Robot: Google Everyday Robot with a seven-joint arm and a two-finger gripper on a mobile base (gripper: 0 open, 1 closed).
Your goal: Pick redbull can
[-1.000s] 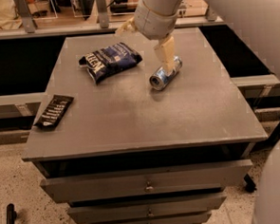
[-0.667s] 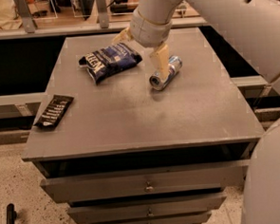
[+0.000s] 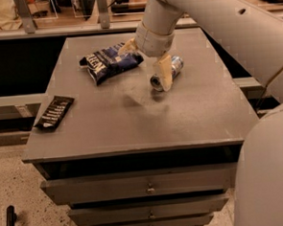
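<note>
The redbull can (image 3: 176, 65) lies on its side on the grey table (image 3: 132, 120), right of centre, its silver end facing me. It is blue and silver. My gripper (image 3: 144, 68) hangs over the table just left of the can, with the fingers spread wide open and nothing held. One cream finger (image 3: 164, 73) points down in front of the can's middle and hides part of it. The other finger (image 3: 127, 46) reaches towards the snack bag.
A dark blue crinkly snack bag (image 3: 108, 63) lies at the back left of the can. A flat black wrapper (image 3: 54, 111) with white print lies near the table's left edge. Drawers sit below the tabletop. My arm fills the right side.
The gripper has moved lower towards the table. Its front finger now reaches lower across the can's middle. The can, bag and wrapper have not moved.
</note>
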